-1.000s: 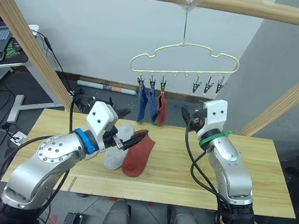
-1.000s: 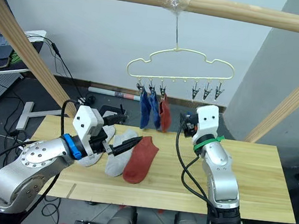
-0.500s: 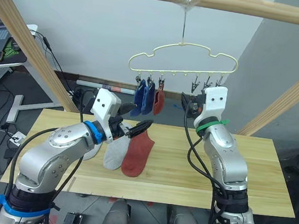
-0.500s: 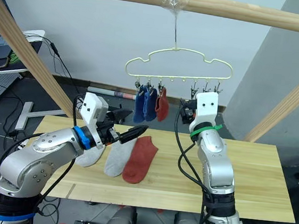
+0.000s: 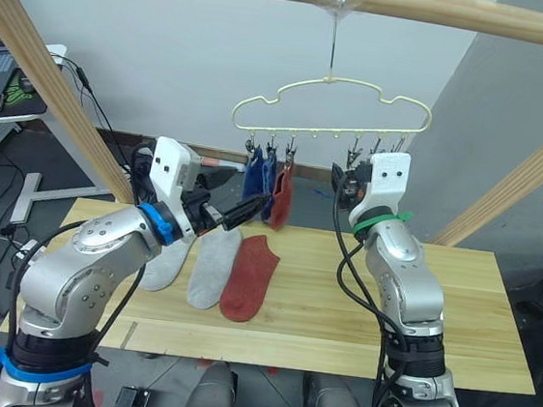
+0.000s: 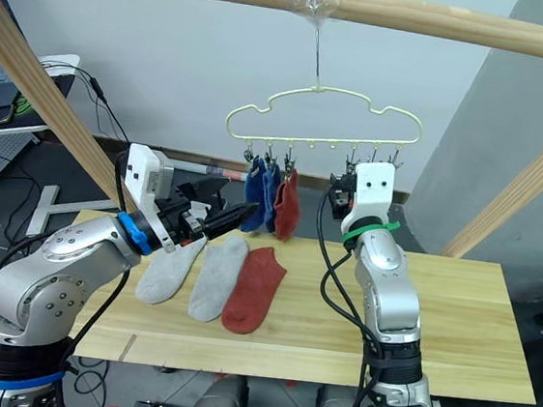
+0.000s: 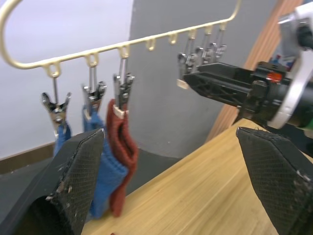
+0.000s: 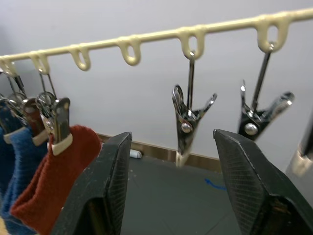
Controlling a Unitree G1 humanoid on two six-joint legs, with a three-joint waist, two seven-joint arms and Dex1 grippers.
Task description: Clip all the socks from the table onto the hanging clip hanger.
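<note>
Hanger (image 5: 332,106) holds three socks (image 5: 265,188) on its left clips; three clips (image 8: 188,120) free. Three socks (image 5: 214,266) lie mid-table (image 5: 473,322); right half bare. Left gripper (image 7: 171,181) and right gripper (image 8: 168,183) open, empty, at the hanger.

Blue socks (image 5: 257,185) behind left tool (image 5: 254,208)

No legible text, label, brand, number or sign found in any view. The surfaces checked carry no readable marking.
</note>
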